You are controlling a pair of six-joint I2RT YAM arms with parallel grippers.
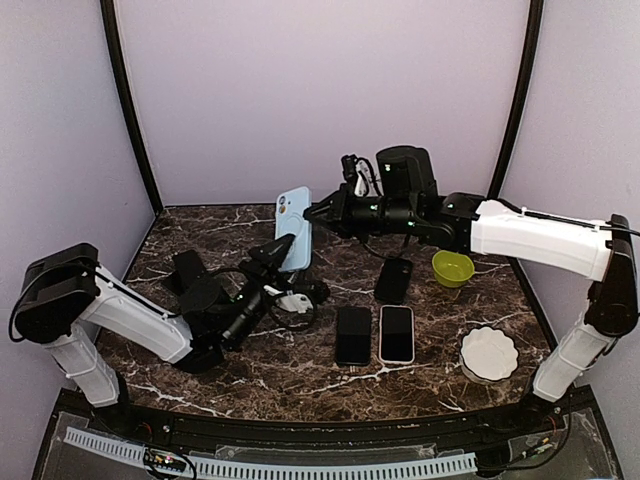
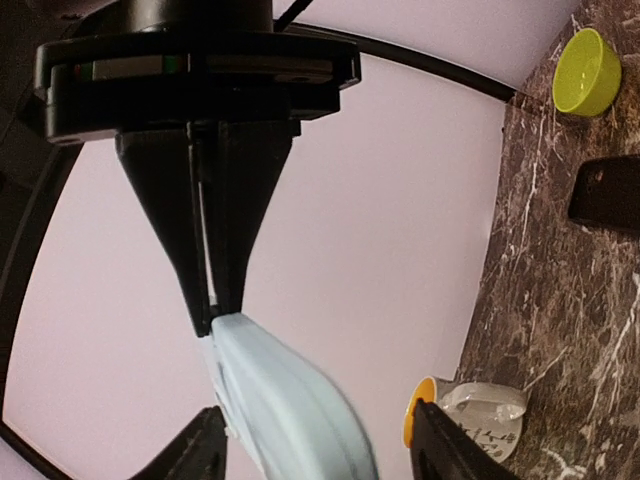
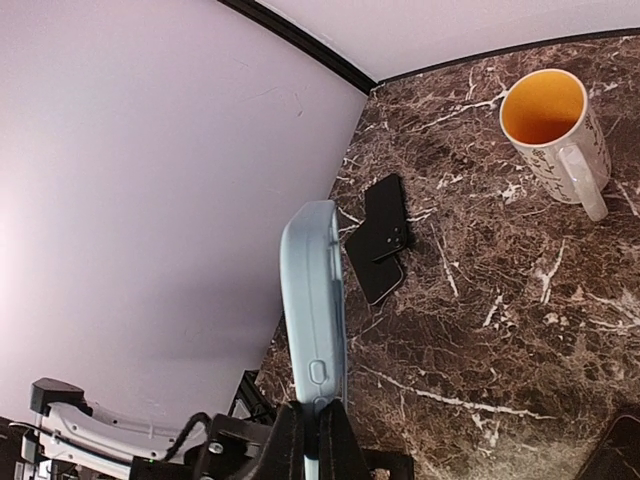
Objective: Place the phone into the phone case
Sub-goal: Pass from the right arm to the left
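A light blue phone case (image 1: 293, 228) stands upright in the air over the back middle of the table. My right gripper (image 1: 316, 212) is shut on its edge; the right wrist view shows the two fingers (image 3: 291, 442) pinched on the case (image 3: 314, 290). My left gripper (image 1: 272, 256) is at the case's lower end. In the left wrist view its jaws (image 2: 320, 408) straddle the case (image 2: 285, 400) with a gap on the right side, so it is open. A black phone (image 1: 352, 335) and a light-rimmed phone (image 1: 396, 333) lie side by side on the table.
Another black phone or case (image 1: 393, 280) lies behind those two, and a dark one (image 1: 188, 270) lies at the left. A green bowl (image 1: 452, 267) and a white dish (image 1: 489, 352) sit at the right. A white mug with an orange inside (image 3: 555, 130) is near the left gripper.
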